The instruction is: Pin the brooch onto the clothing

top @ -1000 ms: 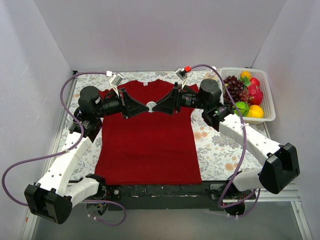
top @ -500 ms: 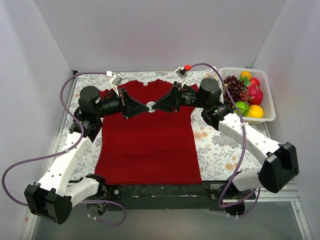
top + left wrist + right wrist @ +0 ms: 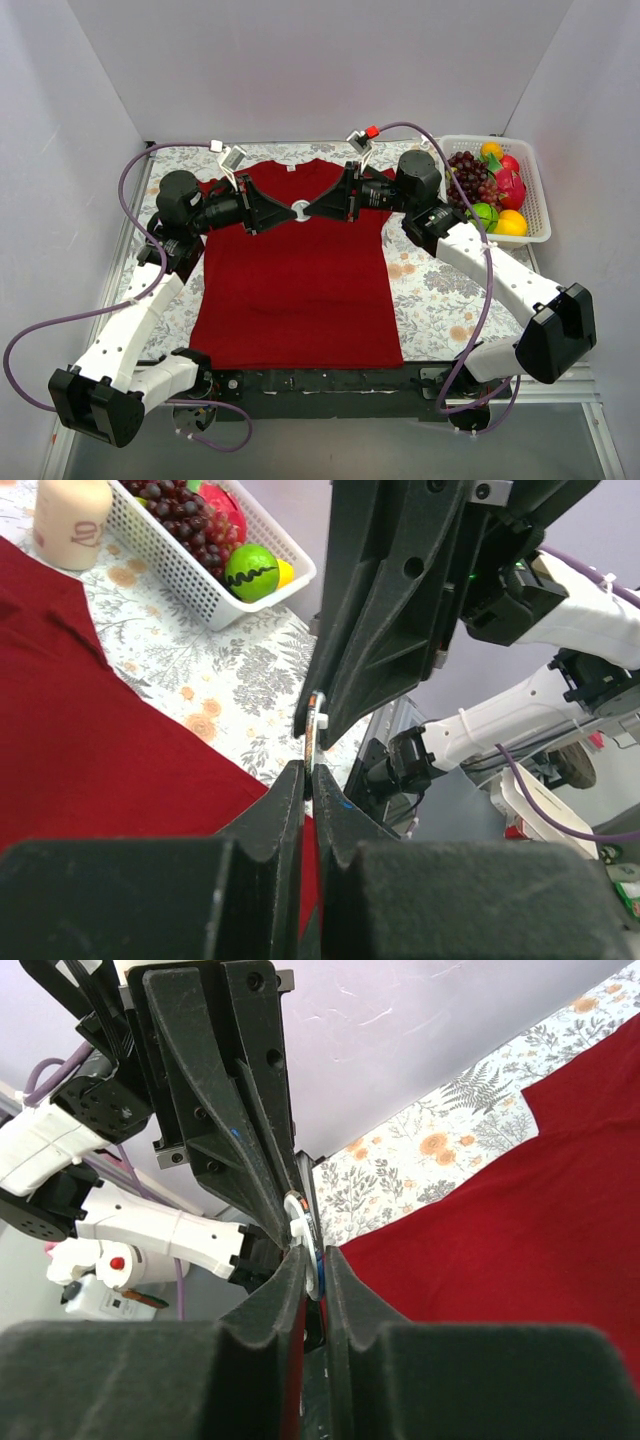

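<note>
1. Red T-shirt (image 3: 295, 290) lies flat in the top view. The brooch (image 3: 301, 209) is held up over its chest, with the left gripper (image 3: 288, 211) and right gripper (image 3: 313, 209) meeting on it.
2. Left wrist: fingers (image 3: 280, 810) clamped tight on the brooch's edge. I'd keep that side dead steady.
3. Right wrist: fingers (image 3: 285, 1290) narrow and look gripped on the opposite edge. Squeeze squarely, no twisting.

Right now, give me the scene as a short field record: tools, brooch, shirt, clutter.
left tool: shut on brooch
right tool: shut on same brooch, from opposite side
brooch: on edge between both tools, over chest of T-shirt
T-shirt: dark red, spread flat on floral table
basket: fruit, table's far right, off the T-shirt
</note>
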`<state>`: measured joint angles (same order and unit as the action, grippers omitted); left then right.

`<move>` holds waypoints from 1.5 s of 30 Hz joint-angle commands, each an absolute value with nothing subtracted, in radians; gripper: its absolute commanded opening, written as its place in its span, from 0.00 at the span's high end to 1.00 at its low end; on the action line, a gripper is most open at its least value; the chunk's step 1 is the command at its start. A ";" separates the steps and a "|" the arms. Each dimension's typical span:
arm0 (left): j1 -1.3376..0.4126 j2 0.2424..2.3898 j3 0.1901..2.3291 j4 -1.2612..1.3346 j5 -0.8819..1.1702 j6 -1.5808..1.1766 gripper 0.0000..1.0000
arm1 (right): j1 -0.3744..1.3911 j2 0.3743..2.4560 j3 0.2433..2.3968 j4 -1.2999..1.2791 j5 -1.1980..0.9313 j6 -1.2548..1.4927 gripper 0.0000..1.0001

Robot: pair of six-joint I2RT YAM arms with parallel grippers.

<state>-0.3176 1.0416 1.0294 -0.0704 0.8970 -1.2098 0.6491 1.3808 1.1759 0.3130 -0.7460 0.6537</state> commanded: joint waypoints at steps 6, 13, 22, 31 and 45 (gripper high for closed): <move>-0.380 1.042 1.101 -0.048 0.891 -1.209 1.00 | 0.673 1.413 1.266 0.150 -0.649 0.565 0.99; -0.428 1.063 1.114 -0.048 0.851 -1.198 1.00 | 0.684 1.417 1.293 0.086 -0.612 0.526 0.99; -0.437 1.066 1.111 -0.057 0.822 -1.190 1.00 | 0.695 1.402 1.296 0.057 -0.591 0.494 0.97; -0.437 1.068 1.103 -0.080 0.787 -1.180 1.00 | 0.696 1.396 1.298 0.048 -0.584 0.477 0.90; -0.437 1.060 1.117 -0.149 0.686 -1.134 1.00 | 0.696 1.381 1.313 0.018 -0.561 0.440 0.61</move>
